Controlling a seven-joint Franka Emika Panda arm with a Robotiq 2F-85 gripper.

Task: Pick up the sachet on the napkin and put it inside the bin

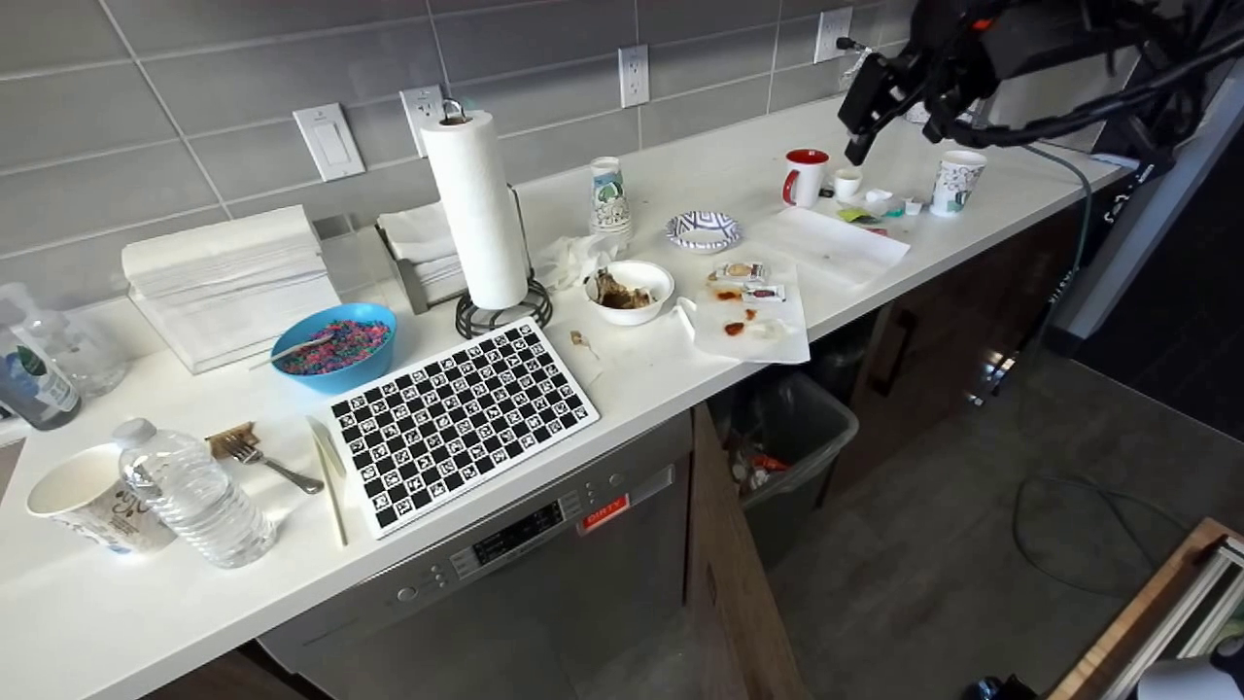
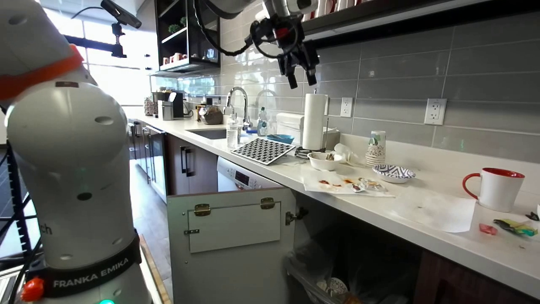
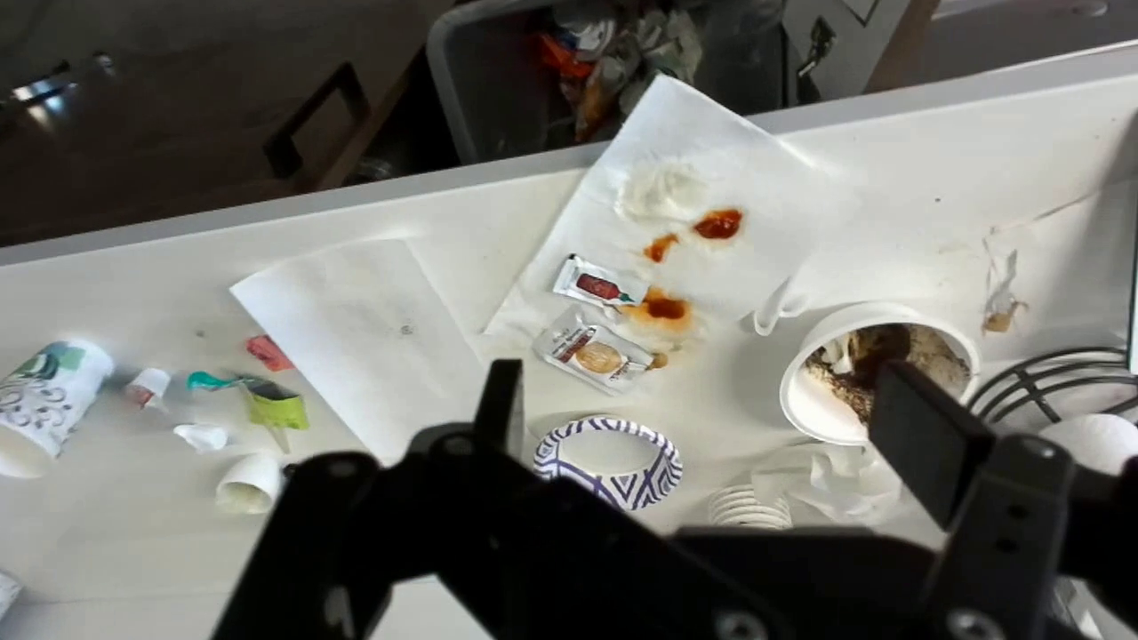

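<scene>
Two torn sachets lie on the stained white napkin [image 3: 765, 169] near the counter's front edge. One sachet [image 3: 597, 284] has a red bottle picture; the other sachet [image 3: 594, 351] has a round tan picture and lies at the napkin's edge. Both sachets show in an exterior view [image 1: 763, 293] on the napkin [image 1: 777, 340]. The bin [image 1: 826, 447] stands below the counter in the open cabinet, lined with a clear bag and holding rubbish; its rim shows in the wrist view [image 3: 444, 76]. My gripper [image 3: 716, 418] is open and empty, high above the counter, also in an exterior view [image 2: 301, 80].
A white bowl with food scraps [image 1: 630, 292], a patterned bowl [image 1: 704, 231], stacked cups [image 1: 610, 199] and a paper-towel roll [image 1: 476, 209] stand nearby. Another napkin [image 1: 836, 248], a red-rimmed mug [image 1: 805, 178] and scraps lie further along. The cabinet door [image 2: 232, 236] stands open.
</scene>
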